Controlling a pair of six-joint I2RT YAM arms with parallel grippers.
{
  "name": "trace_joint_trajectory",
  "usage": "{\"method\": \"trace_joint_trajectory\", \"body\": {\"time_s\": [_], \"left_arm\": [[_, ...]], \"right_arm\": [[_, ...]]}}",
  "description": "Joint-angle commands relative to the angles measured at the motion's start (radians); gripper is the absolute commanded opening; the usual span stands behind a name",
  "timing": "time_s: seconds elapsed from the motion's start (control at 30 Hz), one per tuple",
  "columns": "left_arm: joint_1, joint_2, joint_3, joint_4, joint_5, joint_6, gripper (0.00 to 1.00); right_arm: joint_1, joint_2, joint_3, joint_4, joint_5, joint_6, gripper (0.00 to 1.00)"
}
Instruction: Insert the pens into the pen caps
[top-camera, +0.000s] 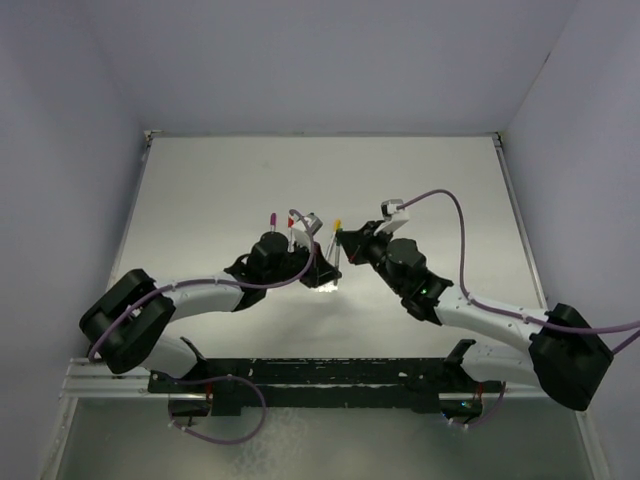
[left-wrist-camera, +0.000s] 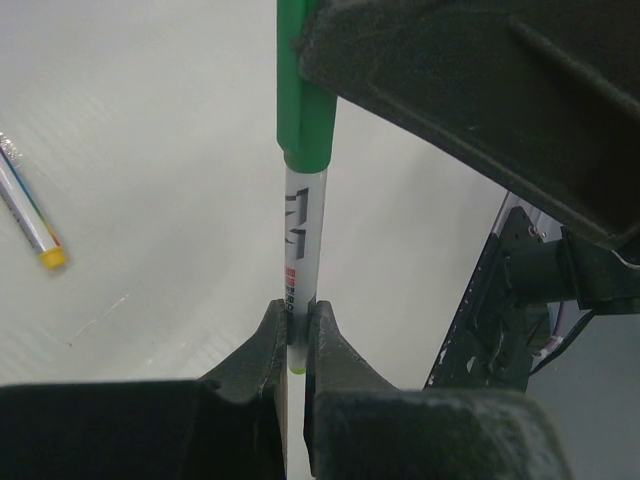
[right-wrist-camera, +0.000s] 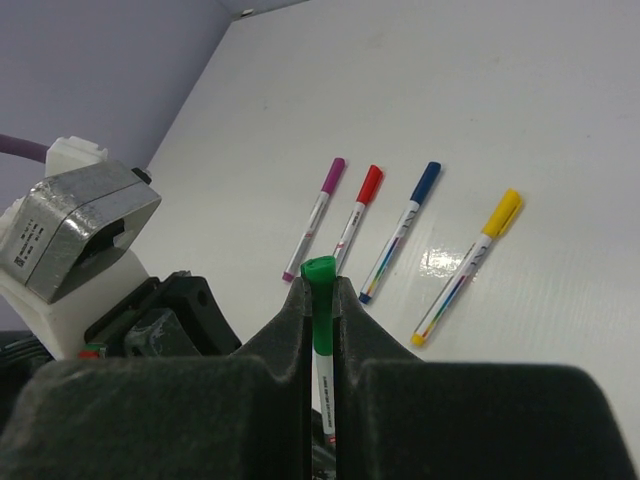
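Note:
My left gripper (left-wrist-camera: 297, 312) is shut on the lower end of a white pen (left-wrist-camera: 302, 240) that stands upright. The green cap (left-wrist-camera: 305, 100) sits on the pen's upper end. My right gripper (right-wrist-camera: 320, 288) is shut on that green cap (right-wrist-camera: 320, 300), with the pen barrel (right-wrist-camera: 325, 395) running down between its fingers. In the top view the two grippers, left (top-camera: 322, 270) and right (top-camera: 346, 240), meet at mid-table. Capped pens lie on the table behind: purple (right-wrist-camera: 315, 215), red (right-wrist-camera: 358, 213), blue (right-wrist-camera: 402, 230) and yellow (right-wrist-camera: 468, 265).
The left wrist's camera block (right-wrist-camera: 80, 230) is close on the left of the right gripper. The yellow pen's end (left-wrist-camera: 35, 235) lies left of the left gripper. Purple (top-camera: 271, 216), red (top-camera: 291, 224) and yellow (top-camera: 337, 223) caps show just beyond the grippers.

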Motion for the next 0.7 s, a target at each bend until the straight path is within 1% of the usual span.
{"method": "trace_joint_trajectory", "body": {"time_s": [0.0, 0.23, 0.4, 0.57, 0.63, 0.67], "left_arm": [[0.087, -0.104, 0.091, 0.364, -0.213, 0.037, 0.00], [0.098, -0.117, 0.065, 0.338, -0.217, 0.039, 0.00], [0.097, -0.130, 0.014, 0.295, -0.227, 0.034, 0.00], [0.098, -0.148, -0.030, 0.180, -0.246, 0.034, 0.00], [0.097, -0.151, -0.037, 0.103, -0.263, 0.038, 0.00], [0.097, -0.150, -0.035, 0.057, -0.276, 0.041, 0.00]], "right_arm": [[0.102, 0.064, -0.048, -0.286, -0.208, 0.034, 0.00], [0.111, 0.045, -0.011, -0.320, -0.143, 0.023, 0.00], [0.111, 0.017, 0.104, -0.441, -0.043, 0.008, 0.00], [0.111, -0.051, 0.222, -0.506, 0.068, -0.064, 0.15], [0.111, -0.089, 0.256, -0.522, 0.114, -0.095, 0.19], [0.111, -0.109, 0.271, -0.530, 0.146, -0.107, 0.24]]}}
